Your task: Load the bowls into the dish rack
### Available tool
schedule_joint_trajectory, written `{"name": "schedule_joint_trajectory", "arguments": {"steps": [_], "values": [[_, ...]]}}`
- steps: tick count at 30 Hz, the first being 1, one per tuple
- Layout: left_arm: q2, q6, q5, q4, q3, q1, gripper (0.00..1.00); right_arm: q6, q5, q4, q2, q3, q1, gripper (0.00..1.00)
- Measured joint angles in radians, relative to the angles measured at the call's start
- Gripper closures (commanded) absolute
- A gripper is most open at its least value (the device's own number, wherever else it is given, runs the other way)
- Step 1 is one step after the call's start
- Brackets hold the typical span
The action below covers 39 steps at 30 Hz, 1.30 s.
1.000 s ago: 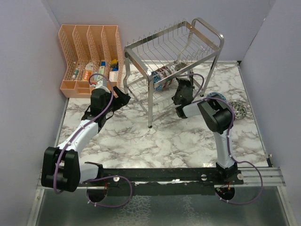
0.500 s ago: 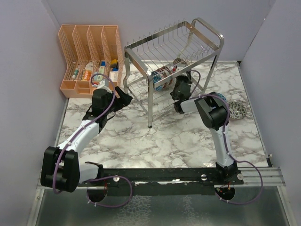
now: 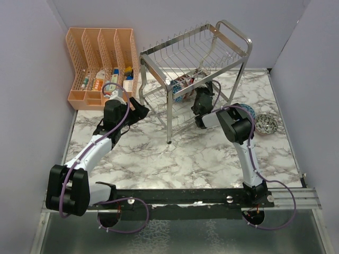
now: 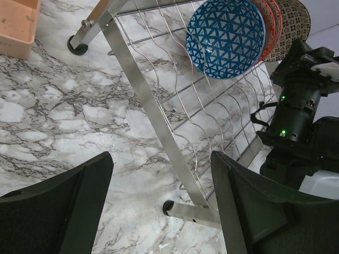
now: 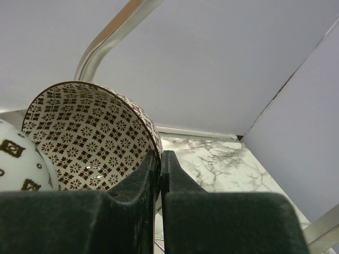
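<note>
The silver wire dish rack [image 3: 221, 33] stands at the back of the table. My right gripper [image 5: 160, 161] is shut on the rim of a brown-patterned bowl [image 5: 85, 132] and holds it on edge in the rack's lower tier [image 3: 203, 90]. A blue bowl [image 4: 225, 37] and a red bowl [image 4: 267, 16] stand on edge beside it in the left wrist view. A teal bowl [image 3: 250, 111] and a greyish bowl [image 3: 267, 124] lie on the table at the right. My left gripper [image 4: 159, 211] is open and empty, near the rack's front left leg [image 4: 201, 211].
An orange slotted organiser [image 3: 100, 55] with small items stands at the back left. Purple walls close in the left, back and right sides. The rack's looped end rail [image 5: 106, 42] rises above the held bowl.
My right gripper has moved down and to the left, carrying the brown-patterned bowl further into the lower tier next to the other bowls. The left arm has barely moved.
</note>
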Motion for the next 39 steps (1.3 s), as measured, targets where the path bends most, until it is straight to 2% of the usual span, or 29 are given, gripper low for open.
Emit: {"name": "schedule_joint_trajectory", "arguments": {"steps": [11, 16, 26, 29, 32, 35, 39], "values": [[0.0, 0.0, 0.0, 0.0, 0.0, 0.0, 0.23, -0.012, -0.056, -0.017, 0.007, 0.0, 0.001, 0.99], [0.0, 0.0, 0.0, 0.0, 0.0, 0.0, 0.23, -0.017, -0.093, -0.037, 0.007, 0.0, 0.016, 0.94], [0.002, 0.0, 0.0, 0.0, 0.0, 0.0, 0.23, -0.046, -0.116, -0.045, 0.016, 0.018, 0.057, 0.66], [0.002, 0.0, 0.0, 0.0, 0.0, 0.0, 0.23, -0.053, -0.109, -0.028, 0.016, 0.018, 0.058, 0.59], [0.002, 0.0, 0.0, 0.0, 0.0, 0.0, 0.23, -0.06, -0.104, -0.026, 0.016, 0.016, 0.053, 0.57], [0.002, 0.001, 0.0, 0.0, 0.0, 0.0, 0.23, -0.06, -0.098, -0.023, 0.013, 0.01, 0.053, 0.44], [0.002, 0.001, 0.0, 0.0, 0.0, 0.0, 0.23, -0.06, -0.074, -0.014, -0.004, -0.008, 0.051, 0.4]]}}
